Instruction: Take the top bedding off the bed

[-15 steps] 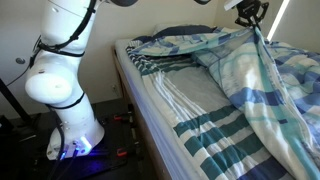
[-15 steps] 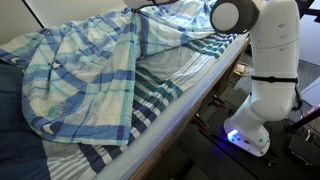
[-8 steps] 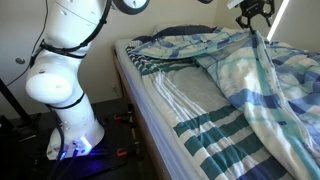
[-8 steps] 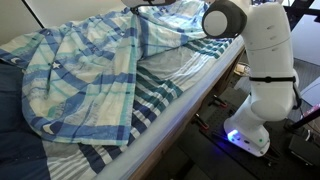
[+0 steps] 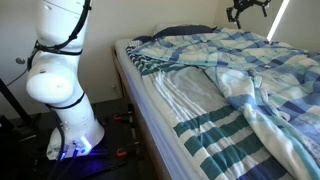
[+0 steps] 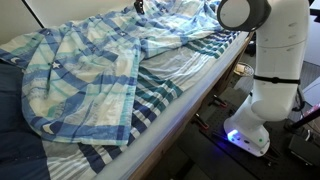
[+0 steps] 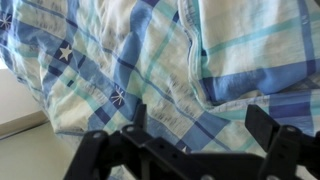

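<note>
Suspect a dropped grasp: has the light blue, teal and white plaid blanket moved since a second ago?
Yes. The plaid blanket dropped: its lifted peak fell from the open end effector onto the rest of the blanket.

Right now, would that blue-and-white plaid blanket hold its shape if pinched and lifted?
Probably not: the blue-and-white plaid blanket lies crumpled in soft folds, so it should droop. It sprawls across the wide striped bed, so one pinch likely lifts only part.

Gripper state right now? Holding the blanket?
Gripper: open, jaws spread wide, holding nothing. The top bedding lies beneath it, ungripped.
</note>
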